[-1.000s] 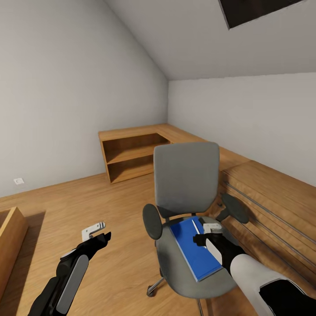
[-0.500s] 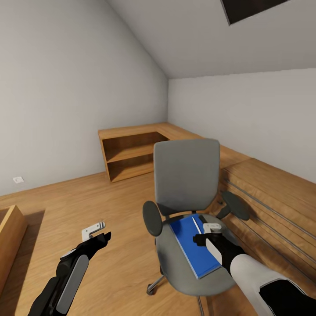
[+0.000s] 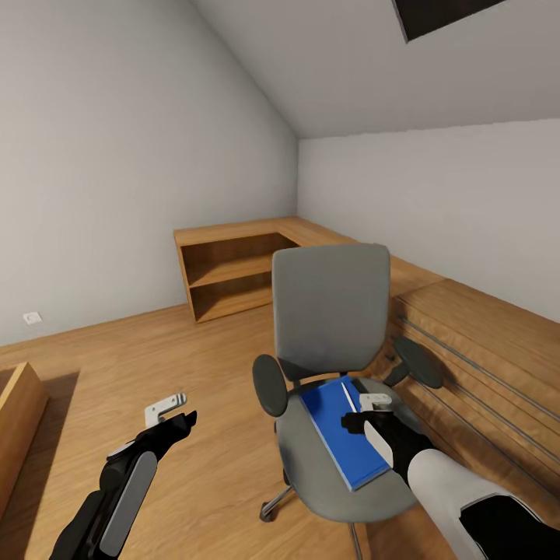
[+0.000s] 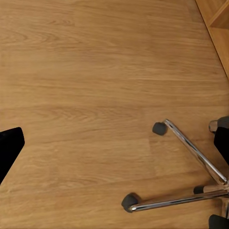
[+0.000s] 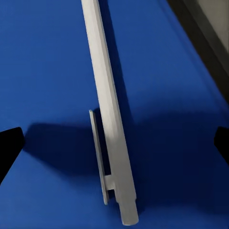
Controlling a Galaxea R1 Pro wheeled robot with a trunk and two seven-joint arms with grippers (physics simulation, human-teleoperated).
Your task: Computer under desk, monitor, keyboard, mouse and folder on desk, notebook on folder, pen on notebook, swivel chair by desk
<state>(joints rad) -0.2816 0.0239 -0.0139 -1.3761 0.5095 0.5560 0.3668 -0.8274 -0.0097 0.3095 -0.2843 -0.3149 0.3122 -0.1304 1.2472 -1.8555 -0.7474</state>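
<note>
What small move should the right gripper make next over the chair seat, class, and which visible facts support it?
Probably lower the right gripper straight down and close on the pen. The wrist view shows the pen lying on the blue folder between the open fingers, not yet gripped. The folder rests on the swivel chair seat, so the pen likely has to come off first.

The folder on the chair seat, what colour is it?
Bright blue; the folder shows best in the right wrist view.

Open floor (image 3: 155, 358) lies left of the swivel chair (image 3: 330, 311); its armrests (image 3: 270, 389) flank the seat, and a dresser (image 3: 482, 350) crowds its right.
</note>
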